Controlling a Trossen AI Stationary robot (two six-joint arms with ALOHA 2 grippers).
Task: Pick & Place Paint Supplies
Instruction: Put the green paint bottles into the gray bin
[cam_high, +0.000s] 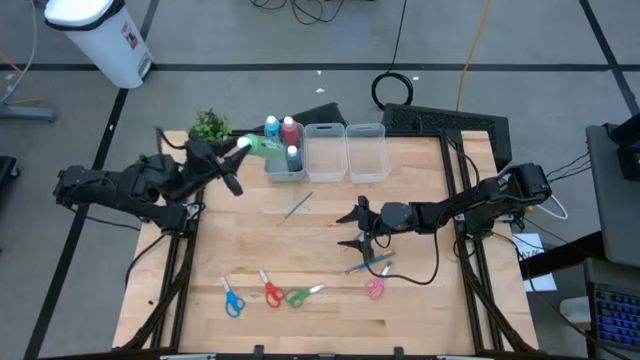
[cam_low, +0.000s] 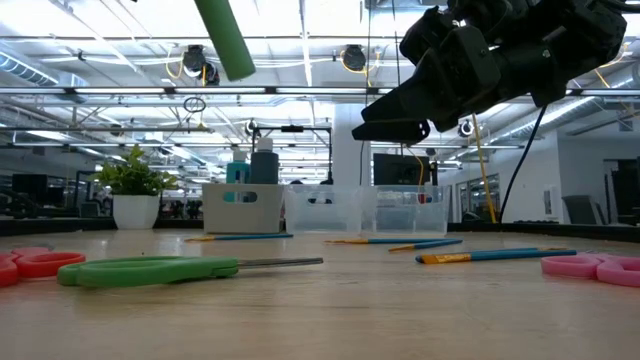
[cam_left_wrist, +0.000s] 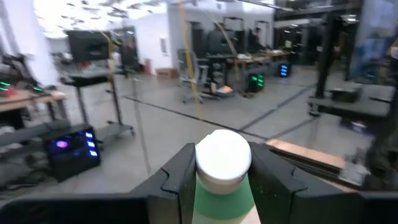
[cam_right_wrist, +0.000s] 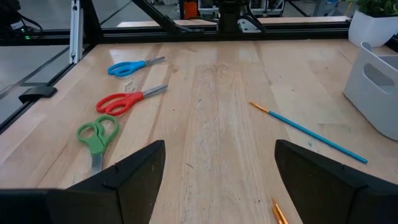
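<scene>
Two matte black arms, chunky segmented links with rounded joint housings. Left gripper (cam_left_wrist: 221, 180): broad, flat black fingers (cam_left_wrist: 180, 177) with angular stepped edges. Right gripper (cam_right_wrist: 217, 180): same wide black fingers (cam_right_wrist: 134, 174), faceted, sharp inner corners. Thin black cables trail from the right arm's links.

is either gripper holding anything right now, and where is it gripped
The left gripper holds the green paint bottle with a white cap, its fingers clamping the cap. The right gripper is open and empty above the table.
</scene>
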